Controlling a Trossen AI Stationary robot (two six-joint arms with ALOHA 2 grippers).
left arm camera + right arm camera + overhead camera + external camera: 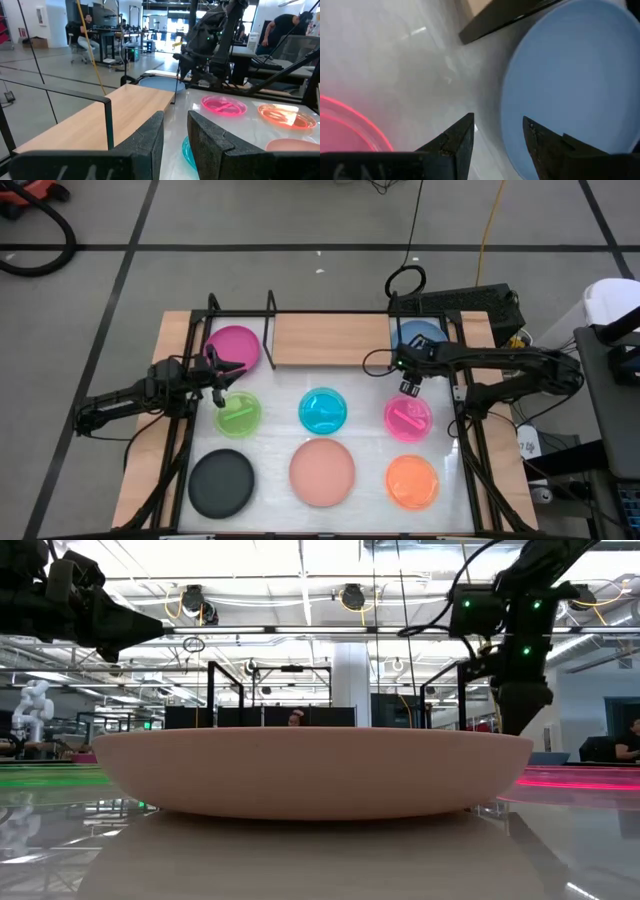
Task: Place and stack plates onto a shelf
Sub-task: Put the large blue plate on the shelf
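Observation:
The light-wood shelf (330, 340) runs along the table's far side. A magenta plate (233, 347) lies at its left end and a blue plate (420, 333) at its right end. On the white top lie the green (238, 416), cyan (323, 411), pink (408, 418), black (221, 482), salmon (322, 472) and orange (412, 482) plates. My left gripper (219, 392) hovers open between the magenta and green plates. My right gripper (497, 127) is open above the blue plate's near rim (506, 112), between that plate and the pink plate (345, 132).
Thin black uprights (270, 305) and a frame rail (107, 117) stand around the shelf board (100, 120). In the low view the salmon plate (320, 775) fills the foreground. People sit and stand at desks beyond the table (87, 30).

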